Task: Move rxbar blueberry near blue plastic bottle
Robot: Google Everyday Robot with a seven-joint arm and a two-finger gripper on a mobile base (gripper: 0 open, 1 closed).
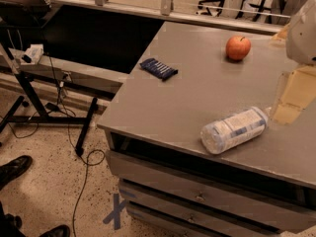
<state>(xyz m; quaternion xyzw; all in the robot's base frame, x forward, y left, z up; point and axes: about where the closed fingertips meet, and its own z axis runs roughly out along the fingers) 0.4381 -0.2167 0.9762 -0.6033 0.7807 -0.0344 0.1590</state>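
The rxbar blueberry [158, 69], a small flat bar in a dark navy wrapper, lies near the left edge of the grey table [197, 93]. The blue plastic bottle [234, 130], clear with a pale label, lies on its side near the table's front edge, right of centre. The bar is well apart from the bottle, to its upper left. My gripper [291, 100] hangs at the right edge of the view, just right of the bottle's neck end and above the table. My arm's white housing [302, 31] is above it. The gripper holds nothing that I can see.
A red apple [238, 47] sits at the back of the table. Drawers [197, 196] run under the table front. A black stand [29, 83] and cables are on the floor at left. Someone's shoes [15, 168] show at bottom left.
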